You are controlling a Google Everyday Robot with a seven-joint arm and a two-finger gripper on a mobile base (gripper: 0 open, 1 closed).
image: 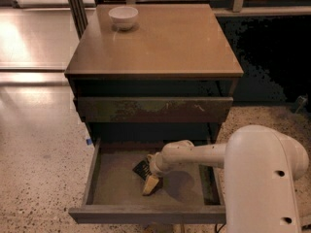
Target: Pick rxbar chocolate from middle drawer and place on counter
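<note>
The middle drawer (112,184) is pulled open at the bottom of the dark cabinet. The rxbar chocolate (141,168), a small black bar, lies on the drawer's grey bottom near the middle. My gripper (151,183) is down inside the drawer with its tan tip touching the bottom. It is over the bar, with its fingers on either side, and partly covers it. The tan counter (160,42) is the cabinet's top slab, above the drawer.
A white bowl (123,17) stands at the counter's back left corner. A shut drawer front with worn patches (153,109) sits just above the open drawer. My white arm (194,154) and body (265,178) fill the lower right. Speckled floor (39,169) lies to the left.
</note>
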